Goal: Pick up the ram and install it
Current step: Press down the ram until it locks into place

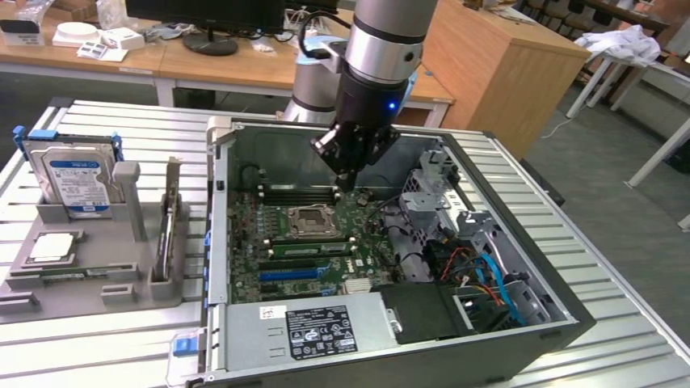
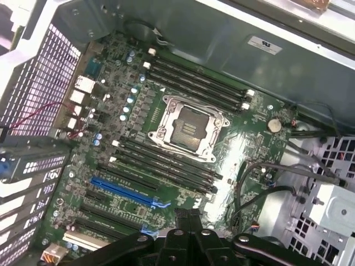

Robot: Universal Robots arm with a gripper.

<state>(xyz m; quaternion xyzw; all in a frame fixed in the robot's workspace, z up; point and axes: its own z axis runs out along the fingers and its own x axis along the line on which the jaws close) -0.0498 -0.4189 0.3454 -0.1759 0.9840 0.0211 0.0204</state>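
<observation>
My gripper (image 1: pixel 345 183) hangs over the open computer case (image 1: pixel 221 242), high above the motherboard (image 1: pixel 275 222). Its fingers are shut and nothing green shows between them. In the wrist view the shut fingertips (image 2: pixel 188 217) point at the board below the CPU socket (image 2: pixel 188 126), which is open and empty. A slim greenish stick that looks like the ram (image 1: pixel 63 275) lies flat at the front of the grey holder tray (image 1: pixel 22 303), well off to the exterior view's left of the gripper.
On the tray stand a silver hard drive (image 1: pixel 73 179) and an upright dark expansion card (image 1: pixel 167 230), with a CPU chip (image 1: pixel 52 246) lying flat. Inside the case are the power supply (image 1: pixel 313 327), a drive cage (image 1: pixel 431 190) and loose cables (image 1: pixel 490 283).
</observation>
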